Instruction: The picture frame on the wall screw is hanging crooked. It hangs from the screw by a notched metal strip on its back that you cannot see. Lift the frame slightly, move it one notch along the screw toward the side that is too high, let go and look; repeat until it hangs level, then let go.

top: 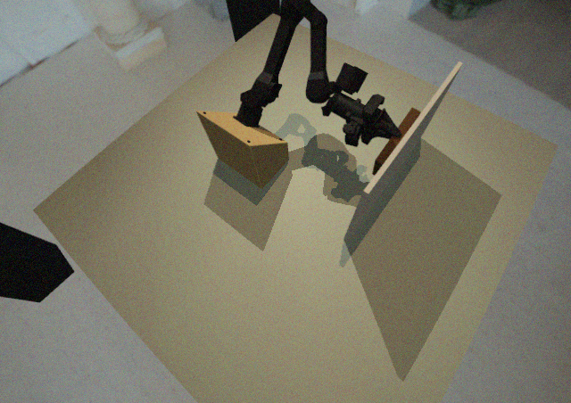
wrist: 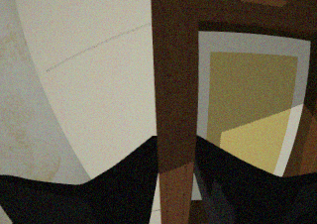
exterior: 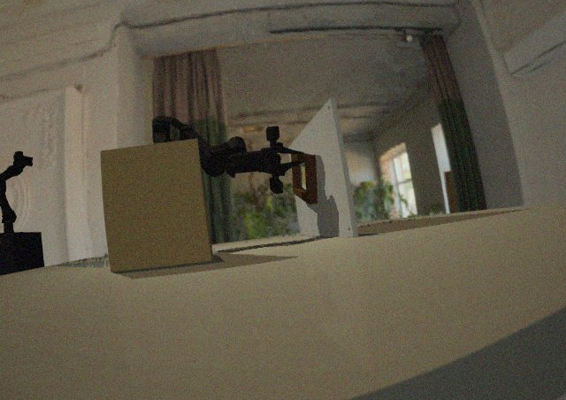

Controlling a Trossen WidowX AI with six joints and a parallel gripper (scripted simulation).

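Black parallel-jaw gripper is clamped on one side bar of the brown rectangular wooden picture frame — one finger outside the bar, one in the opening. Frame is at the face of the upright white flat panel. Arm comes in roughly square to the panel, likely so it can lift and shift sideways without prying. Side grip gives leverage, but could twist the frame — screw and notches hidden, so seating can't be confirmed. Likely next: small lift, one notch, release, check level.
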